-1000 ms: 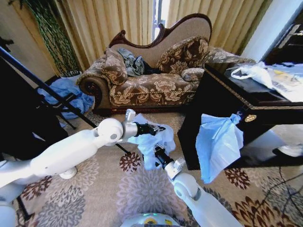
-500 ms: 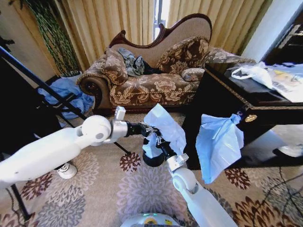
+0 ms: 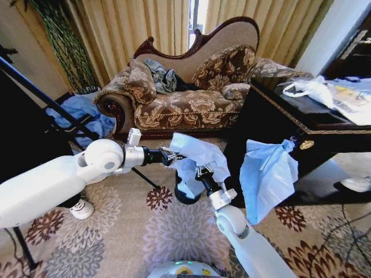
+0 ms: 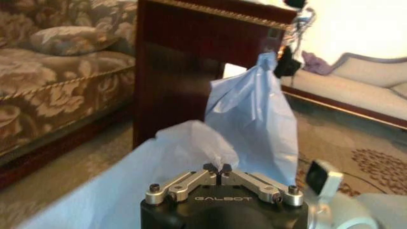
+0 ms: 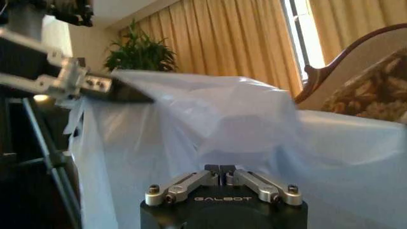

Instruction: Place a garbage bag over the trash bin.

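The garbage bag (image 3: 198, 153), thin light-blue plastic, is stretched in the air between my two grippers in front of the sofa. My left gripper (image 3: 172, 156) is shut on the bag's left edge, and its closed tips (image 4: 218, 168) pinch the plastic (image 4: 181, 148). My right gripper (image 3: 203, 172) is shut on the bag from below, with the sheet (image 5: 229, 119) spread above its closed tips (image 5: 220, 169). The left gripper (image 5: 95, 85) also shows there, holding the far edge. The black trash bin (image 3: 184, 197) stands on the carpet under the bag, mostly hidden by it.
A larger bunch of light-blue plastic (image 3: 268, 174) hangs from the dark cabinet (image 3: 272, 121) on the right. A white plastic bag (image 3: 313, 88) lies on top of the cabinet. The patterned sofa (image 3: 185, 104) is behind, and a black tripod leg (image 3: 52, 104) crosses the left side.
My left gripper has pulled back to the left and the right gripper has risen slightly, spreading the bag wider. The bag has lifted, and the bin now shows beneath it.
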You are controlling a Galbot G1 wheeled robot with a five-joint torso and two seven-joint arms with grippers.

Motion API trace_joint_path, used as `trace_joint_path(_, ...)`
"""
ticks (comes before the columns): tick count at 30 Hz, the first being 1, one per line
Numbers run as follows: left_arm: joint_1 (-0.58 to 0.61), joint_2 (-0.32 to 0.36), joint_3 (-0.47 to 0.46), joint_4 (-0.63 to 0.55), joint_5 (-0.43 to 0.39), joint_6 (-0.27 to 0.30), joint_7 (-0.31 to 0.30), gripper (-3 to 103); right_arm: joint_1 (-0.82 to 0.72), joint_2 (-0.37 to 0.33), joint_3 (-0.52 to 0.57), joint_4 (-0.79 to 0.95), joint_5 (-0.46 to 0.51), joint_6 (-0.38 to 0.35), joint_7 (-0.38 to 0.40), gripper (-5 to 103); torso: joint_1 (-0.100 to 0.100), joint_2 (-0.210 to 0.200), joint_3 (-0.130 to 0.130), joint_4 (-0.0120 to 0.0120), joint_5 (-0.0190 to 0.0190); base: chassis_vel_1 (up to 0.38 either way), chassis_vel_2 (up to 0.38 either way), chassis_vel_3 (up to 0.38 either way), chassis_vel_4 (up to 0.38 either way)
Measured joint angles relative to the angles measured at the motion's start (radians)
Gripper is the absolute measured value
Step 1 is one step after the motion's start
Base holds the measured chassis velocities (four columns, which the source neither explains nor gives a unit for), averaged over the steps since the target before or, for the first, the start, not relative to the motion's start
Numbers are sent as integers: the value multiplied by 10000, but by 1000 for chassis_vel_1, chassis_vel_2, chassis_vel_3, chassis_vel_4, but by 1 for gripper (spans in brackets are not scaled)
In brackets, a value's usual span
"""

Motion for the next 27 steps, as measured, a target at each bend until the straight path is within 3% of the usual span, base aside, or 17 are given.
trace_joint_path(3, 49, 91, -41, 19, 302, -242, 391, 0, 237, 358, -616, -335, -145, 53, 0, 0, 0, 0, 0, 1, 1, 0, 0, 0, 0)
trace_joint_path(12, 673, 192, -634, 267, 741, -514, 358, 0, 263, 597, -1674, -625, -303, 61, 5, 0, 0, 0, 0, 0, 0, 0, 0, 0, 0)
trace_joint_path(19, 962, 79, -767, 407, 906, -633, -67, 0, 329, 793, -2221, -836, -341, -7, 3, 0, 0, 0, 0, 0, 0, 0, 0, 0, 0)
trace_joint_path(27, 854, -400, -517, 544, 987, -433, -967, 0, 549, 1195, -2274, -1267, -425, -68, 166, 0, 0, 0, 0, -1, 1, 0, 0, 0, 0)
